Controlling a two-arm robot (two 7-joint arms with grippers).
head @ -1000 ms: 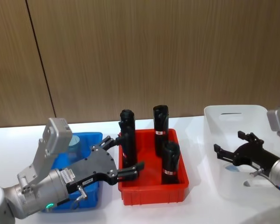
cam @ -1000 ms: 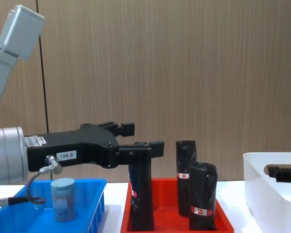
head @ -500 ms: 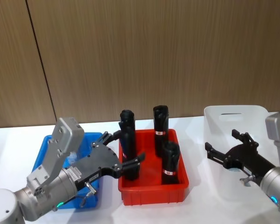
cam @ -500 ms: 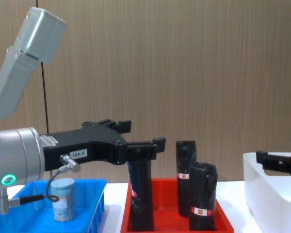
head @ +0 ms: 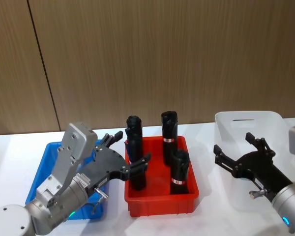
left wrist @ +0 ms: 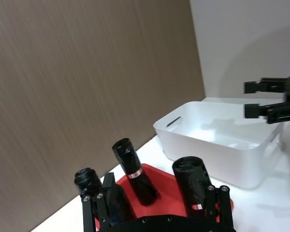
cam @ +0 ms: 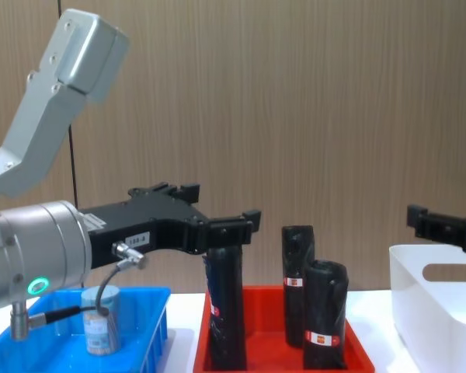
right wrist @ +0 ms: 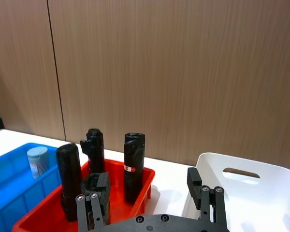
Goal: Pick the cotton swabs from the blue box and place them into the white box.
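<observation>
While the right hand (head: 238, 153) gapes empty, the left hand (head: 129, 151) hangs spread, holding nothing.

I work in what looks like a lab or test room: a plain white tabletop (head: 10, 147) set against a wood-panelled wall (head: 162, 59), with only sorting bins on it — a blue box (head: 42, 164), a red tray (head: 160, 201) of black rolls (cam: 324, 311), and a white box (head: 246, 120).

1 jar of cotton swabs (cam: 101, 329), clear with a pale grey-blue lid, stands upright in the blue box (cam: 151, 330). The white box (head: 236, 147), taller, sits well apart on the right.
</observation>
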